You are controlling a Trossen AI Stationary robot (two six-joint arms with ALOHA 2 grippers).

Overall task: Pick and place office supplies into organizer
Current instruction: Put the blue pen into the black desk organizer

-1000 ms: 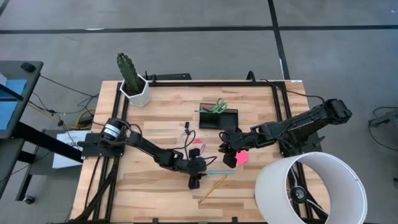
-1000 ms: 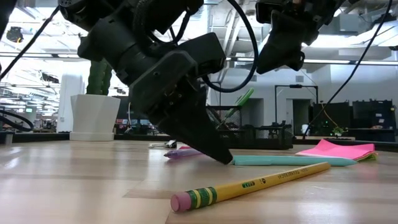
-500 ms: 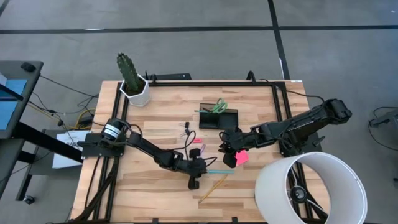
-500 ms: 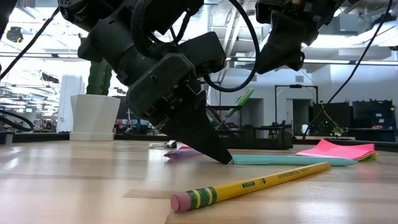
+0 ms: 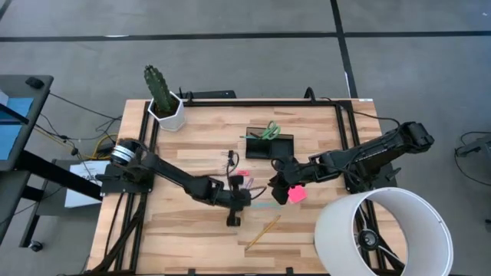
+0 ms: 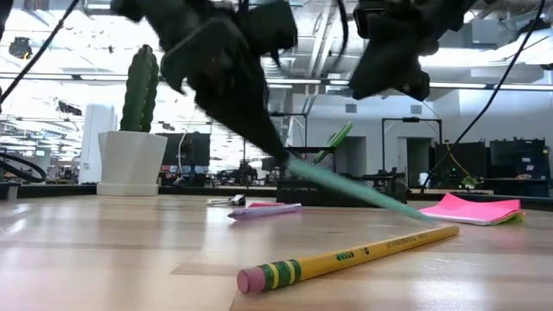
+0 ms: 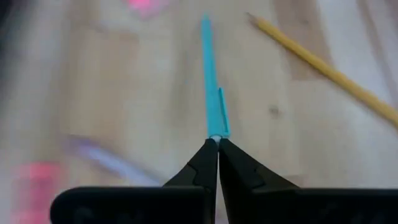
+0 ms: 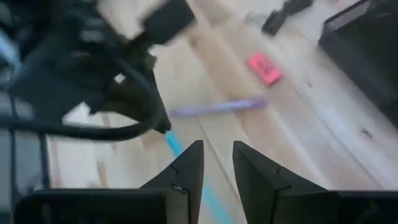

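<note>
place: robotics lab | signs: wooden bench (metal-framed), open hall, ceiling strip lights

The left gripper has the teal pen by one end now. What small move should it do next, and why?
Probably lift a little higher. The left gripper is shut on one end of the teal pen, and in the low view the pen slants down with its far tip near the table by the pink sticky-note pad. The black organizer lies farther back.

A grey concrete floor with dark seam lines fills the upper part of the high view; a dark desk sits at the left edge; in the low view, ceiling light strips run across the upper right; dark shelving stands at right.
</note>
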